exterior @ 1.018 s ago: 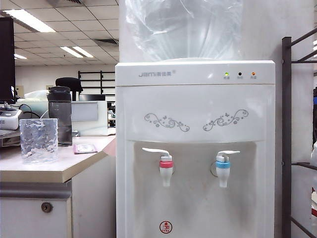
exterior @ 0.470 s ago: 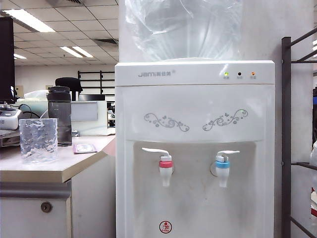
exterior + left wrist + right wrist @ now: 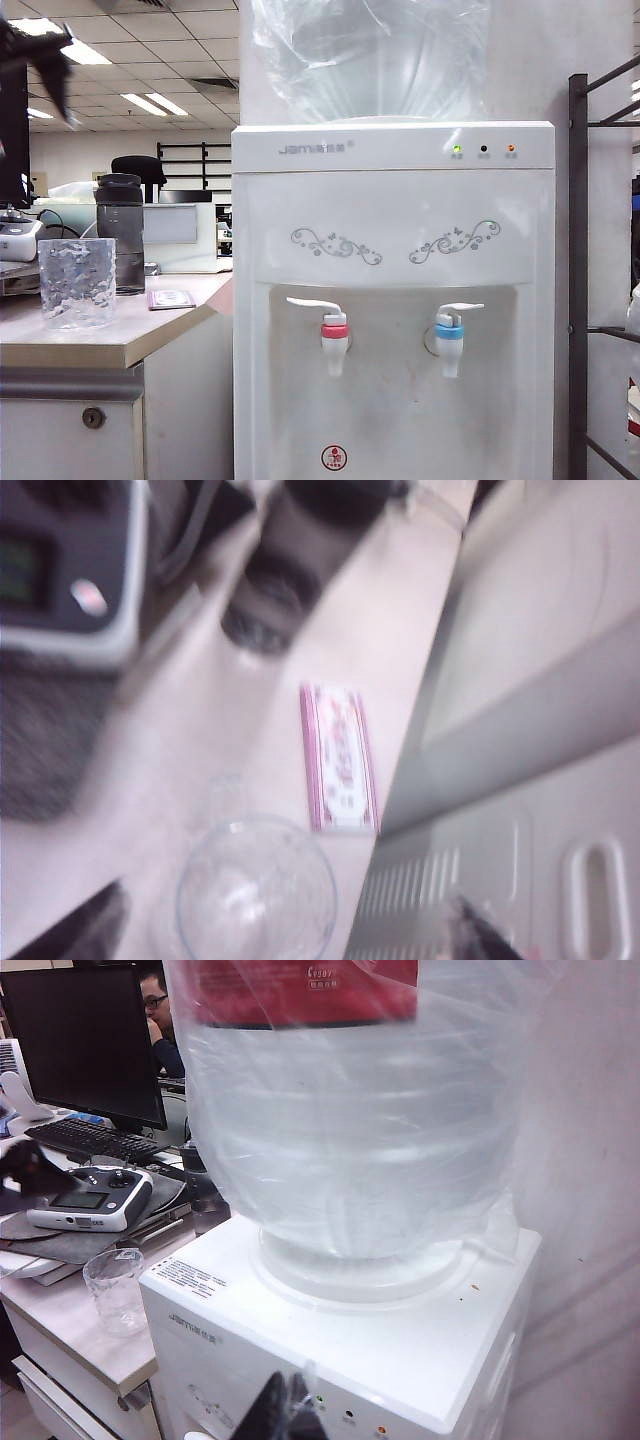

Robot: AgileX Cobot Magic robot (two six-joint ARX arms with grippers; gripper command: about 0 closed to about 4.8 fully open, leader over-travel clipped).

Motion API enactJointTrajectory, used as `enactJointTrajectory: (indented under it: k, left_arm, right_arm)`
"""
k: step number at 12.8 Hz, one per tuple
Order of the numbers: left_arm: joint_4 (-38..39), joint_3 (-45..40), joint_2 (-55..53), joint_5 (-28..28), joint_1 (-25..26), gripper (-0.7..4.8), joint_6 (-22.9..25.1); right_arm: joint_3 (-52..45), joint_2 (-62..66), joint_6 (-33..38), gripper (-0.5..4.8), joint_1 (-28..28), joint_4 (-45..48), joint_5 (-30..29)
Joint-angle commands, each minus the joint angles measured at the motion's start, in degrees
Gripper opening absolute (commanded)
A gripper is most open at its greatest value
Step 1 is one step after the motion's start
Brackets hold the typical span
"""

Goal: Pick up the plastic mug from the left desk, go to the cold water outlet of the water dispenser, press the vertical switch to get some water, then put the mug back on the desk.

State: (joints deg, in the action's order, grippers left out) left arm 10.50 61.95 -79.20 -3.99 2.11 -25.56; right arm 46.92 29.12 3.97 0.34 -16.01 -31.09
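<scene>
The clear rippled plastic mug (image 3: 77, 283) stands upright on the left desk (image 3: 110, 335), near its front edge. My left gripper (image 3: 280, 942) hovers above it, open wide; the mug's round mouth (image 3: 257, 890) shows between the two dark fingertips (image 3: 75, 930), untouched. In the exterior view that gripper (image 3: 40, 60) is a dark blur high at the left. The water dispenser (image 3: 393, 200) fills the middle. Its cold water outlet (image 3: 450, 345) has a blue collar, with the vertical switch (image 3: 462, 309) above. My right gripper (image 3: 285, 1405) is shut and empty, high above the dispenser's top.
A smoky-grey bottle (image 3: 121, 232) stands behind the mug, and a pink card (image 3: 171, 298) lies beside it. A red-collared tap (image 3: 335, 345) is left of the blue one. A handheld controller (image 3: 90, 1200) rests further back on the desk. A dark metal rack (image 3: 580, 280) stands at the right.
A dark blurred gripper has come into the top left of the exterior view. The mug, bottle and dispenser stand as before.
</scene>
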Motion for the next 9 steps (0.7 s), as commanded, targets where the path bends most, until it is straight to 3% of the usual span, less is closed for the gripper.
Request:
enactJointTrajectory:
  k: [1,8,9]
  left_arm:
    - [7.8,6.7,-9.4,-4.4,0.9,4.02,-1.9]
    - [9.1,8.8,-18.0,-4.3,0.9,3.98,-2.1]
    - [8.9,8.8,-20.3,-3.7,0.9,3.56,-2.1]
  right_arm:
    - [0.5,-0.1,-0.1,-0.06,0.1,0.6,-0.1]
    - [0.5,-0.1,-0.1,-0.06,0.0,-0.9,0.0]
    - [0.5,-0.1,-0.1,-0.06,0.0,-0.9,0.1]
